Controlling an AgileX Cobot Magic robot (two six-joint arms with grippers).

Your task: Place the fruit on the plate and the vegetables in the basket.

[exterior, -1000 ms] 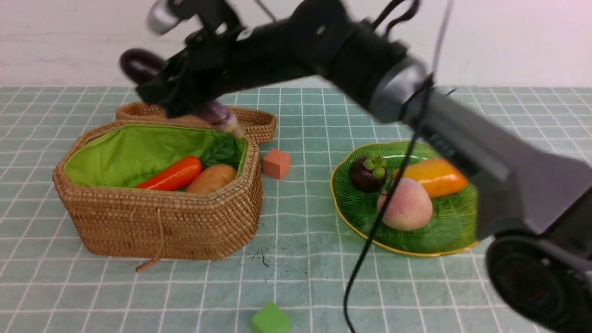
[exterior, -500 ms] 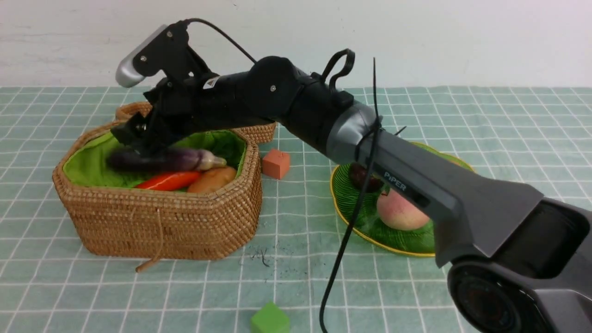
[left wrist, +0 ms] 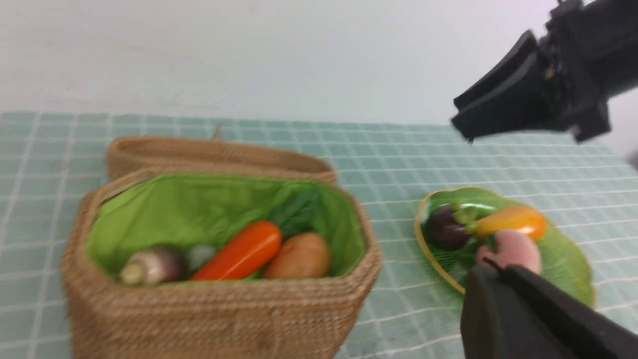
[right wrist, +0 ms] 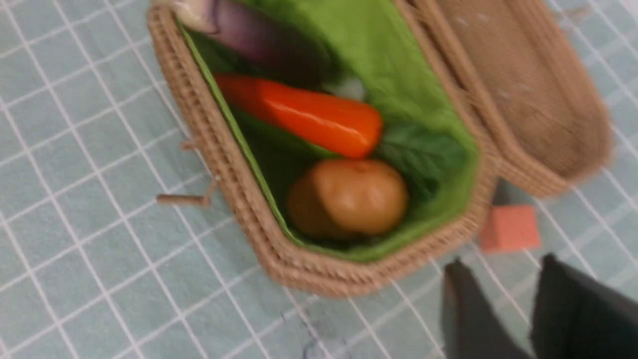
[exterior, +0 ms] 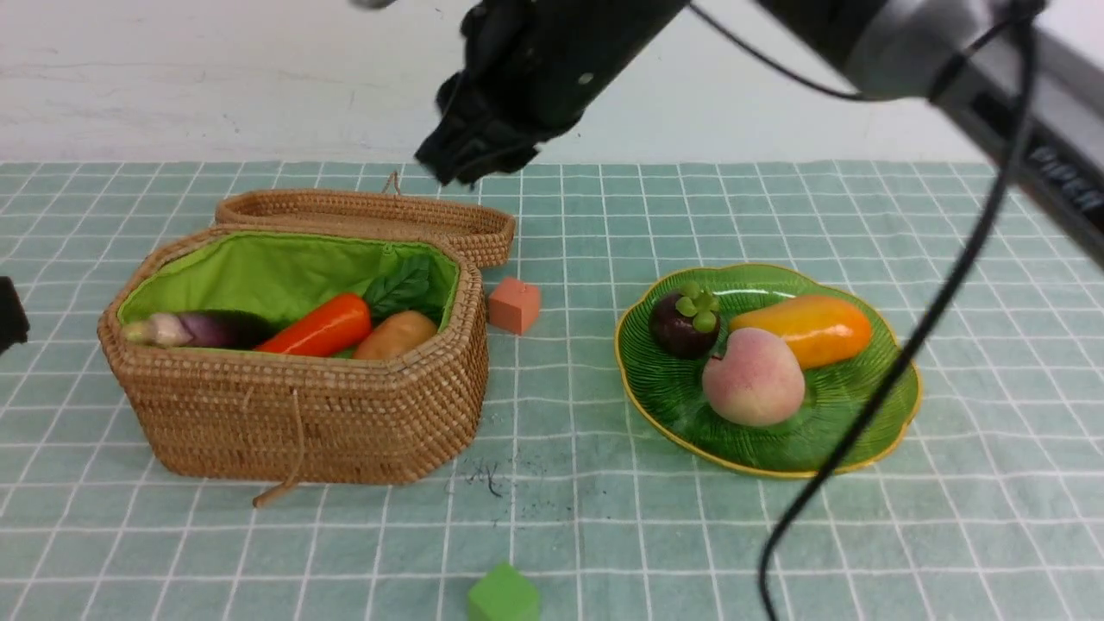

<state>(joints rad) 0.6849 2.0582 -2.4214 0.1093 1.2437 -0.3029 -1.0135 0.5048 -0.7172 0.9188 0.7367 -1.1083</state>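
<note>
R arm (exterior: 897, 34): matte black casing, silver-grey joint, loose black cable (exterior: 906, 362), white lettering

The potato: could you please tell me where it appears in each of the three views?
Front view: potato inside the basket, beside the carrot.
Left wrist view: potato in the basket, beside the carrot.
Right wrist view: potato in the basket, beside the carrot.
Shared landmark: the carrot.
</note>
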